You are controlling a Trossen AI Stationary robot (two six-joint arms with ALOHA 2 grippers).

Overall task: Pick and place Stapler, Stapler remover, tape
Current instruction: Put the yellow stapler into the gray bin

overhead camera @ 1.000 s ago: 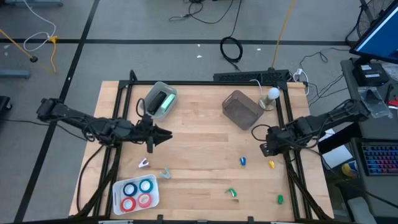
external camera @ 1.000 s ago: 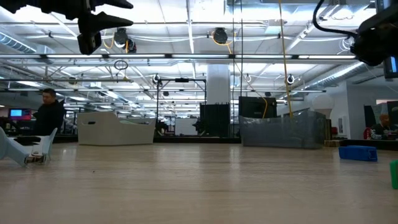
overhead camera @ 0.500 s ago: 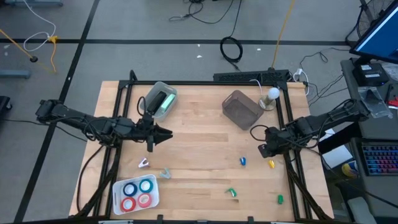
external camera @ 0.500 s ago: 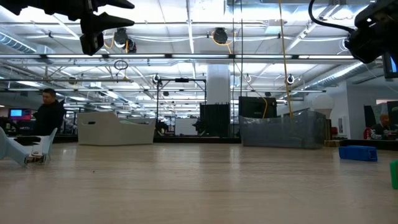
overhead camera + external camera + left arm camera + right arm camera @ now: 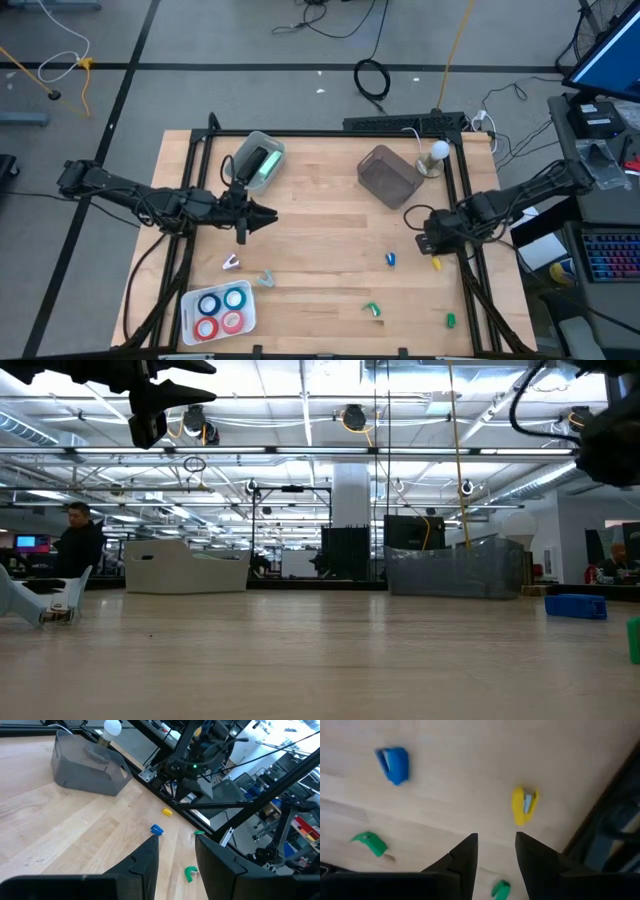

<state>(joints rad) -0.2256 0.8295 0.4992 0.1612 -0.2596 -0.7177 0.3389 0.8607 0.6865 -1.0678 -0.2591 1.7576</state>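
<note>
Small staplers lie flat on the wooden table's right half: a blue one (image 5: 391, 259), a yellow one (image 5: 436, 264) and two green ones (image 5: 373, 309) (image 5: 450, 320). A white stapler remover (image 5: 232, 262) and a clear one (image 5: 267, 278) lie at the near left. Blue and red tape rolls (image 5: 220, 310) lie flat in a white tray (image 5: 190, 300). My left gripper (image 5: 268, 215) hovers open above the table's left middle. My right gripper (image 5: 424, 238) hangs open, pointing steeply down, just short of the yellow stapler (image 5: 524, 805).
A grey bin (image 5: 390, 176) stands at the back right beside a lamp bulb (image 5: 438, 152). A clear container (image 5: 258, 162) with a green thing inside stands at the back left. Black frame rails (image 5: 462, 200) run along the table's edges. A person (image 5: 80, 545) sits far behind the table.
My right gripper has rolled a little and tipped further down above the table's right side. Nothing on the table has moved.
</note>
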